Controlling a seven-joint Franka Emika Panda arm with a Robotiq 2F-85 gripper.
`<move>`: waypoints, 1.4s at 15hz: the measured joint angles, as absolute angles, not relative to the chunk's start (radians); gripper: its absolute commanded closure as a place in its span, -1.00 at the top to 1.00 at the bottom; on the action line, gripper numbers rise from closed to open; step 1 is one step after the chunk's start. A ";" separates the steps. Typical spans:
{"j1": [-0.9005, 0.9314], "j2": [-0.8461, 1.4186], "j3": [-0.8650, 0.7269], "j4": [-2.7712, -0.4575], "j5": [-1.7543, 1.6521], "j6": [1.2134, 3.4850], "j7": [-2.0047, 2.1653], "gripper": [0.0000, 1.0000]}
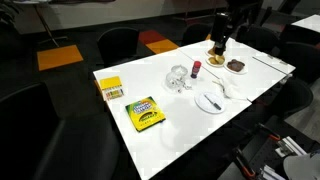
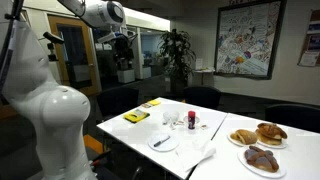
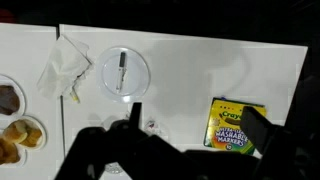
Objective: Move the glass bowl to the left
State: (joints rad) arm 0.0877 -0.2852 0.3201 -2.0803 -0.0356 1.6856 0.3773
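The glass bowl [image 1: 178, 78] is small and clear and stands near the middle of the white table [image 1: 185, 125]. It also shows in an exterior view [image 2: 172, 118]. In the wrist view the glass bowl [image 3: 153, 127] lies at the lower centre, partly hidden behind a dark finger. My gripper [image 3: 197, 121] is open and empty, high above the table and apart from the bowl. It shows in both exterior views [image 1: 221, 42] [image 2: 125, 55].
A small red bottle [image 1: 196, 68] stands beside the bowl. A white plate with a marker [image 1: 210, 101] [image 3: 125, 72], a crumpled napkin [image 3: 65, 68], a marker box [image 1: 145, 113] [image 3: 238, 125], a yellow box [image 1: 110, 88] and pastry plates [image 1: 236, 66] [image 2: 258, 135] share the table. Dark chairs surround it.
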 measured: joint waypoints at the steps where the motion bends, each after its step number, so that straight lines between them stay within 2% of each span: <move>1: 0.088 -0.285 0.320 -2.080 -0.036 1.686 0.377 1.00; 10: 0.096 -0.285 0.297 -2.083 -0.035 1.702 0.378 1.00; 17: 0.088 -0.283 0.178 -2.151 -0.033 1.927 0.373 1.00; 21: 0.074 -0.264 0.097 -2.182 -0.011 1.966 0.285 1.00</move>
State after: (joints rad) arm 0.0745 -0.2636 0.0965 -2.1822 -0.0107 1.9659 0.2854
